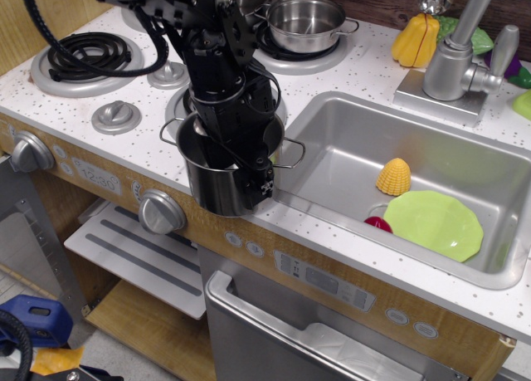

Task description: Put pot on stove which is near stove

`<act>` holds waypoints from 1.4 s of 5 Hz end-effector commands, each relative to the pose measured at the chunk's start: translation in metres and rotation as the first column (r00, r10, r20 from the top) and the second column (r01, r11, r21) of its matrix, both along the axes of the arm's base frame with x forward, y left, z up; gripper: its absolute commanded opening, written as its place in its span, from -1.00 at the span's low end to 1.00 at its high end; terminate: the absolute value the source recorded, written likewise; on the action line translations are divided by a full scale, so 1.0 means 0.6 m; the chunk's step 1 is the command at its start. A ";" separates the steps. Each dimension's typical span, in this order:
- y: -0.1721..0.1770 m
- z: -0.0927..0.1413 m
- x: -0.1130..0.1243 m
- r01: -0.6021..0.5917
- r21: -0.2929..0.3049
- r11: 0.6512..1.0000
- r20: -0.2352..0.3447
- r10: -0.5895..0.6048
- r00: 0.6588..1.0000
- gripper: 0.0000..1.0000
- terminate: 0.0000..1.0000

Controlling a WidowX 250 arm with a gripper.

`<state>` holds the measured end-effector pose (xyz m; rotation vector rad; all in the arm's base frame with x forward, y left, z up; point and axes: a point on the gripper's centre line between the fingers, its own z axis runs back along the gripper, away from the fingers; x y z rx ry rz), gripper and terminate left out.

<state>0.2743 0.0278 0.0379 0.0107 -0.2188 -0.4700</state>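
The stainless-steel pot (217,175) is seen upright at the front edge of the speckled counter (348,232), just left of the sink (498,277), with part of its base close to the counter lip. Its two wire loop handles are seen at the rim, one to the left and one to the right. The black gripper (249,167) is lowered over the pot's right side, with one finger reaching inside and the other seen outside against the wall; the rim appears to be pinched between them, though the contact itself is hidden by the arm.

A stove (184,105) burner is seen directly behind the pot as a light-grey disc, mostly covered by the arm and the pot. Little room is left between the pot and the sink rim on the right. More open counter is found to the left, where a grey knob (115,115) and a black-coil burner (85,59) are set.

A shallower steel pan (309,21) is placed on the back burner and looks empty. In the sink, a green plate (433,225), a yellow corn piece (393,176) and a small red item (378,224) are held. The pot's inside is largely blocked by the gripper.
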 end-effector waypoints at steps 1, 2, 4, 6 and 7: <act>0.017 -0.014 0.007 -0.009 -0.002 1.000 0.052 0.009 0.999 -1.00 -1.00; 0.017 -0.004 0.012 0.005 0.020 1.000 0.045 -0.006 0.999 -1.00 -1.00; 0.026 0.063 0.048 0.061 0.086 0.994 0.000 -0.061 0.998 -1.00 -1.00; 0.045 0.088 0.107 0.156 0.127 0.980 0.053 -0.164 0.985 -1.00 -1.00; 0.062 0.065 0.125 0.209 0.058 0.976 0.073 -0.213 0.974 -1.00 -1.00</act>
